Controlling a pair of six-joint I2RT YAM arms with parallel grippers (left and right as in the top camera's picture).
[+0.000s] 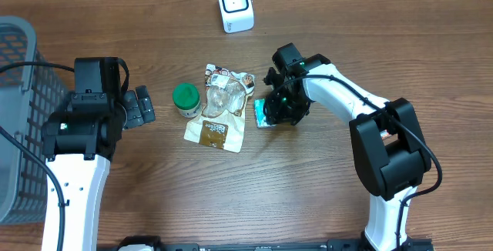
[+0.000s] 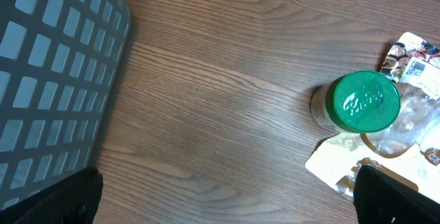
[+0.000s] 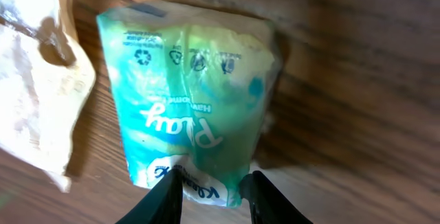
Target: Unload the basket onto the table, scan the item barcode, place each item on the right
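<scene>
The right tool [image 3: 212,195] holds its fingers part open at one edge of the crinkled teal plastic tissue packet [image 3: 192,107], which lies on the brown wooden desk [image 1: 308,189] beside a brown paper pouch [image 1: 219,116]. The left tool [image 2: 223,200] gapes wide, empty.

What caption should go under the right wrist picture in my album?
The right gripper reaches for a teal tissue pack lying on the wooden table.
</scene>
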